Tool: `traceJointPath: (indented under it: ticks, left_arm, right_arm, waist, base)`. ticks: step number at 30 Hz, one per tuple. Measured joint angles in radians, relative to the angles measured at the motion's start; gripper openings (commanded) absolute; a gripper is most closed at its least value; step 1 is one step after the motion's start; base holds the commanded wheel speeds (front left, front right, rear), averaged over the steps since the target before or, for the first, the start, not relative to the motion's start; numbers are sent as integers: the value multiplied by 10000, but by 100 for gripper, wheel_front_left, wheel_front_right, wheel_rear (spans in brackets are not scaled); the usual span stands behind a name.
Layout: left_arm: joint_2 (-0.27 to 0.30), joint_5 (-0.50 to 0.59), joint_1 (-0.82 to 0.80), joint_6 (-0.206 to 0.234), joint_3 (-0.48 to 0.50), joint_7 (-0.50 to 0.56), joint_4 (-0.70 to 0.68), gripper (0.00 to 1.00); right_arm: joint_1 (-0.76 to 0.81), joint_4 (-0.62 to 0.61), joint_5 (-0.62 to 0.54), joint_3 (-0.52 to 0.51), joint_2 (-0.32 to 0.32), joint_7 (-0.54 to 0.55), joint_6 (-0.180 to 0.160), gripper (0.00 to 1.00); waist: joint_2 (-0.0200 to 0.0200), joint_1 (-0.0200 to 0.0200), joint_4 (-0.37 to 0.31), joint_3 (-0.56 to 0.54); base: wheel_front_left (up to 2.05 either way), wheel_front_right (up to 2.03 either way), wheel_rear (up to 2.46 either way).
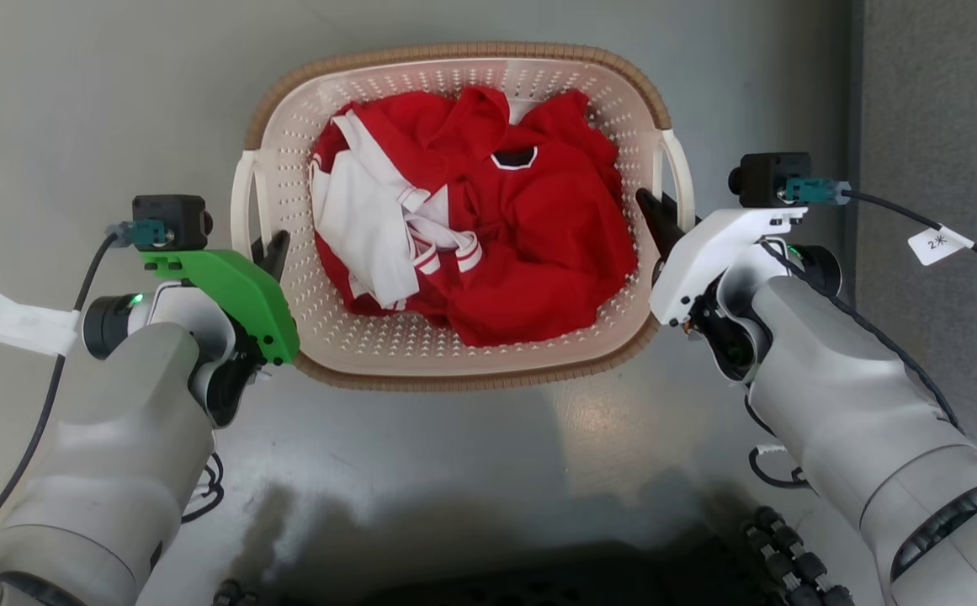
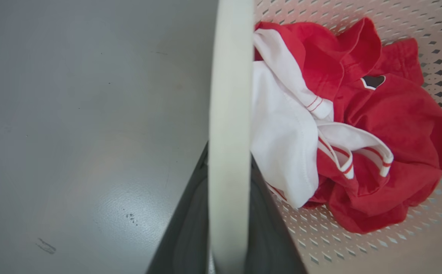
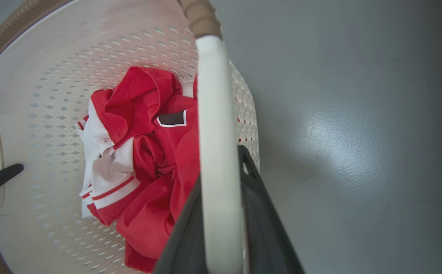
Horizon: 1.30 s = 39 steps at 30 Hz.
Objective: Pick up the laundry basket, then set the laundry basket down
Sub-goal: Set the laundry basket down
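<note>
The laundry basket [image 1: 463,52], upper centre of the head view, has the left gripper [image 1: 273,252] clenched on its left loop handle [image 1: 240,194] and the right gripper [image 1: 655,215] on its right loop handle [image 1: 680,172] (each loop pinched between dark fingers), a matched hold likely meant to keep the clothes [image 1: 538,244] level.

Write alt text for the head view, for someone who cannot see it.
Seen from above, a cream-white perforated plastic laundry basket with a brown woven-look rim holds crumpled red-and-white clothes over a grey floor. The dark-fingered left gripper clasps one white loop handle, and the right gripper clasps the opposite handle.
</note>
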Motion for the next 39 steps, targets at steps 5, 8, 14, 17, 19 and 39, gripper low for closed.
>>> traceJointPath:
  ticks: [5,8,14,17,19,39]
  left_arm:
    - [-23,23,-147,0,0,-309,138,0]
    - [-50,27,-255,0,-4,-412,209,0]
    - [-100,58,-422,-2,-13,-616,316,0]
    - [-140,59,-451,-2,-46,-719,384,0]
    - [-157,71,-452,-65,-63,-792,424,0]
    - [-228,19,-474,-75,-297,-761,663,100]
  right_arm:
    - [-159,0,63,35,4,-155,2,0]
    - [-221,0,73,50,4,-221,2,0]
    - [-383,2,94,84,-2,-359,2,0]
    - [-398,15,117,117,-8,-399,0,0]
    - [-398,35,153,136,-17,-464,2,0]
    - [-447,345,345,401,-17,-483,105,100]
  waist:
    - [0,0,17,326]
    - [0,0,22,504]
    - [0,-1,30,831]
    - [0,-1,39,951]
    - [0,-1,50,980]
    - [0,-1,66,792]
  base:
    - [0,0,0]
    - [0,0,0]
    - [0,0,0]
    - [0,0,0]
    - [0,0,0]
    - [0,0,0]
